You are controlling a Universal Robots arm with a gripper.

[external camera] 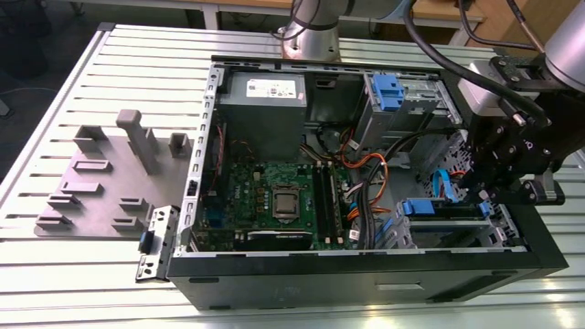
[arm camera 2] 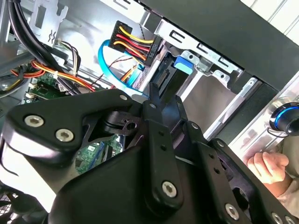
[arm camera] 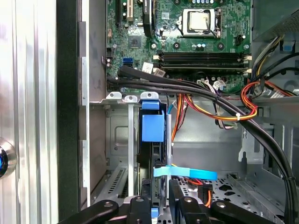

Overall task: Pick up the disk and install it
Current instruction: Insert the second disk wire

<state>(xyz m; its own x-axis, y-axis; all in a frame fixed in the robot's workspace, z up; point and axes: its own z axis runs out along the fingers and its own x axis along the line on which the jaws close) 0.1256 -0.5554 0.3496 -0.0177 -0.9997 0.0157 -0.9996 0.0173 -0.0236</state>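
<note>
While the arm reaches into the open computer case, its claw stands clamped on the disk, held edge-on so the blue carrier slides along the drive bay rails beside the cables, already partly seated.

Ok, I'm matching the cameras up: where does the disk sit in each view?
Exterior view: the disk in the drive cage, at the exterior view's right.
First wrist view: disk edge-on in the drive cage.
Second wrist view: disk beyond the black linkage.
Shared landmark: the blue cable beside it.
</note>
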